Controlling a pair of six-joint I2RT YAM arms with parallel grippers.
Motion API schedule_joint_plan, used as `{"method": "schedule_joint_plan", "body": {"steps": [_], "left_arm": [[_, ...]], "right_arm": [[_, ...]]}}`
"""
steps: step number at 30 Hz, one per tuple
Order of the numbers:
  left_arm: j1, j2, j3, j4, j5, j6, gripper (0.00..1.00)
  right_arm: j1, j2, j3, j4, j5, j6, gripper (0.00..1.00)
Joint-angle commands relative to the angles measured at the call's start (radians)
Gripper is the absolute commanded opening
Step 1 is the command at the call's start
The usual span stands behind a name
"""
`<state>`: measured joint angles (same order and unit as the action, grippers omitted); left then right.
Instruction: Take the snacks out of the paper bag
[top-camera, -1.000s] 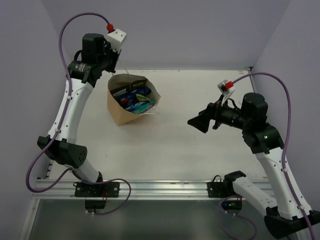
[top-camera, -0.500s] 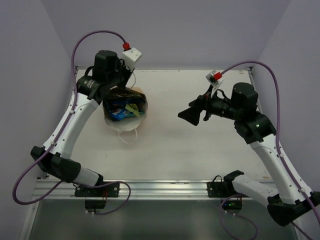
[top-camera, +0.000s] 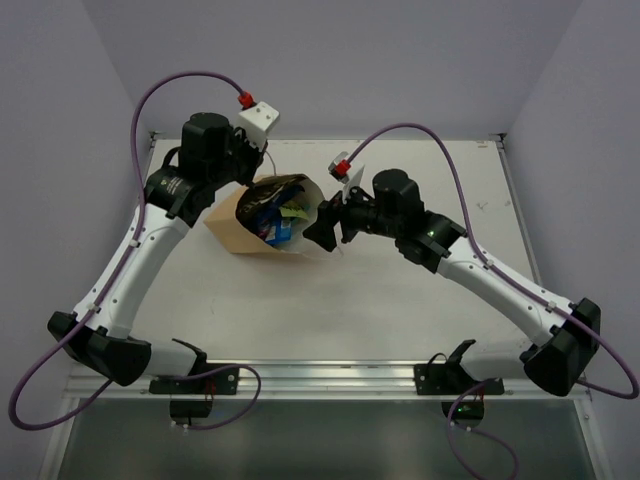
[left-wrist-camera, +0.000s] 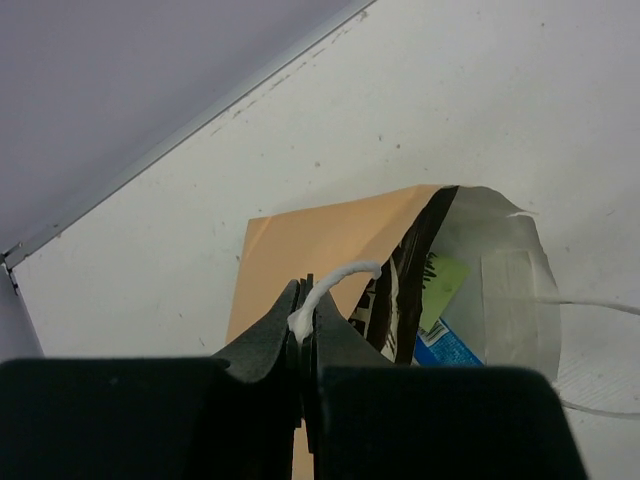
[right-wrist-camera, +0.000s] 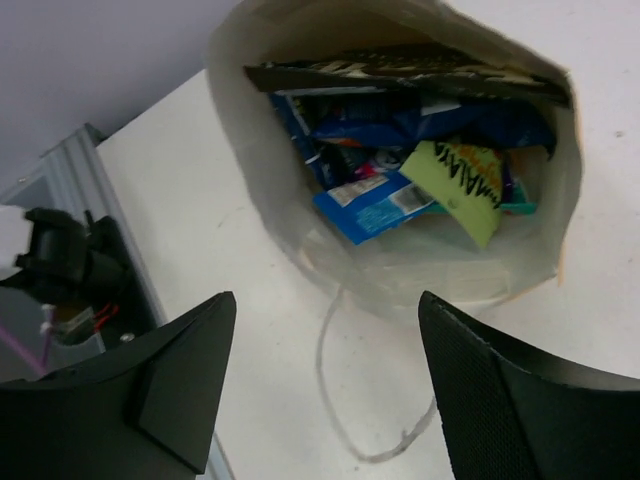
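While the left hand (left-wrist-camera: 301, 305) pinches white string (left-wrist-camera: 343, 273), tan paper bag (left-wrist-camera: 320, 235) seems tipped.

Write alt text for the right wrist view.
The open right gripper faces the mouth of a tan kraft paper bag on the white table, with blue, brown and lime-green snack packets inside. A loose white string handle trails toward the camera.

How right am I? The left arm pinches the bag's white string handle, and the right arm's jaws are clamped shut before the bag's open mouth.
Nearly. The right gripper is not shut: the right wrist view shows its jaws spread wide before the mouth of the paper bag. The left gripper does pinch the string handle.
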<state>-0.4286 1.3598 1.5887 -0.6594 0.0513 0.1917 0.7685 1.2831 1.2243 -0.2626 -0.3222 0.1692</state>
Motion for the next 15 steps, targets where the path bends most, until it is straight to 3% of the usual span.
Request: {"method": "schedule_joint_plan", "body": {"steps": [1, 5, 15], "left_arm": [[-0.006, -0.024, -0.004, 0.087, 0.041, -0.031, 0.00], [-0.006, -0.021, 0.002, 0.089, 0.041, -0.026, 0.00], [-0.006, -0.014, 0.036, 0.077, 0.067, -0.017, 0.00]], "right_arm": [[-0.003, 0.044, -0.034, 0.181, 0.103, -0.063, 0.75], [-0.003, 0.113, -0.080, 0.313, 0.083, -0.146, 0.67], [-0.003, 0.336, -0.049, 0.493, 0.101, -0.273, 0.63]]}}
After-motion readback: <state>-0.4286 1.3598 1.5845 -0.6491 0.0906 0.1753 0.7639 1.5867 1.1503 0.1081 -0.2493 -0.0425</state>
